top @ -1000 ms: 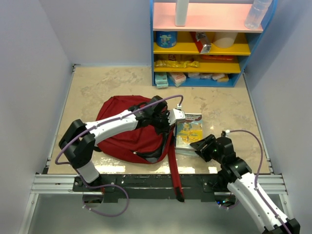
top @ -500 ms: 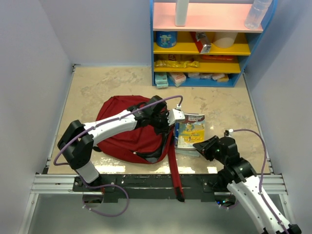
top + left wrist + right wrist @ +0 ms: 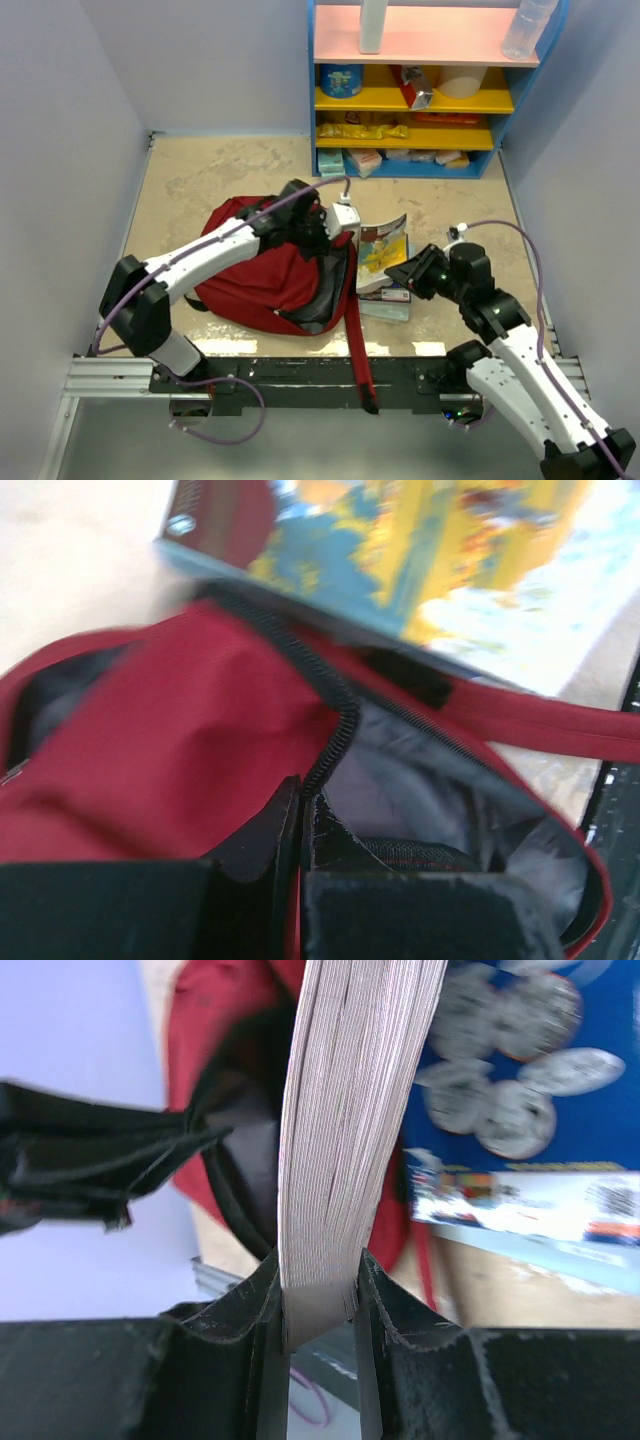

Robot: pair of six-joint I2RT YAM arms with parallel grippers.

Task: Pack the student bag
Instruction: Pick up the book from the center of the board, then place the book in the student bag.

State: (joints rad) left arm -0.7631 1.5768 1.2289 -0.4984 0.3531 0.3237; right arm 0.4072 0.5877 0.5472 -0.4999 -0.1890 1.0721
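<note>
- The student bag (image 3: 250,275) is laid left of the table's (image 3: 200,180) middle, with its mouth turned rightward and its strap (image 3: 360,350) hung over the near edge.
- The left gripper (image 3: 300,800) is pinched closed on the mouth's rim fabric.
- A book (image 3: 350,1110) is clamped by its page edge in the narrowly parted right gripper (image 3: 318,1300) and is tilted just beside the mouth.
- Bare tabletop is seen between the bag and the shelf (image 3: 420,90).
</note>
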